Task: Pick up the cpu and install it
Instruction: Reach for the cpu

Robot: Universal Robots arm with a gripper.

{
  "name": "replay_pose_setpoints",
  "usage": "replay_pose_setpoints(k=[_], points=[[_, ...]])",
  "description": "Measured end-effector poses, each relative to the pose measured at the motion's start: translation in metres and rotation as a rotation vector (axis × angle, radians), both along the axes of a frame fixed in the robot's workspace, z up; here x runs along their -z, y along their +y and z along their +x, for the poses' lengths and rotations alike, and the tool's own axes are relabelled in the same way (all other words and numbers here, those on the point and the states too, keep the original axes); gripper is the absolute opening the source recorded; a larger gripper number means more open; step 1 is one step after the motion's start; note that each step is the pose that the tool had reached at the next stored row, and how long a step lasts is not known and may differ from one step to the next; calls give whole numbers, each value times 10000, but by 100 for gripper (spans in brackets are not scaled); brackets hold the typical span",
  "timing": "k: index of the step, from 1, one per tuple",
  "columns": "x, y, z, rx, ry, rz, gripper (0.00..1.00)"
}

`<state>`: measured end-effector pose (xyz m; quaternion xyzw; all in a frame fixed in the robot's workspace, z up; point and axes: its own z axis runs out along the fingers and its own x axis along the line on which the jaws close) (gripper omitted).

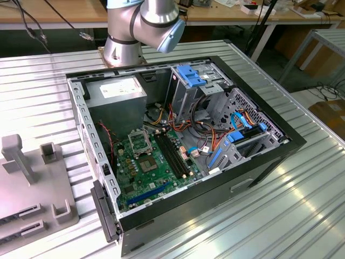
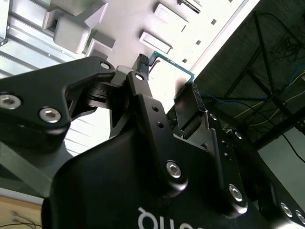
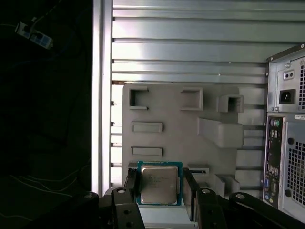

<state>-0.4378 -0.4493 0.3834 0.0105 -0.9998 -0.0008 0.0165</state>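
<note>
- Gripper (image 3: 161, 181) closed down on the cpu (image 3: 159, 185). One finger (image 3: 132, 188) presses each of two opposite edges.
- Cpu is held flat, metal top facing the first wrist view, green rim showing round it.
- Cpu is raised off the plate (image 3: 171, 143), over it and near one edge, clear of the plate's blocks and slots.
- In the second wrist view the cpu (image 2: 172, 65) shows as a thin green rim between the fingertips, with the plate beyond it.
- Case (image 1: 259, 172) lies open on the table (image 1: 302, 216), just beside the plate.
- Motherboard (image 1: 145, 178) sits in the case, its socket (image 1: 141, 141) well apart from the plate.
- Arm (image 1: 145, 24) rises from the table, well apart from the plate.
</note>
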Motion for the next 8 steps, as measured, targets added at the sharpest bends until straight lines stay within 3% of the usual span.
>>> replay_pose_setpoints(k=[8], points=[[0,0,85,0,0,-1,47]])
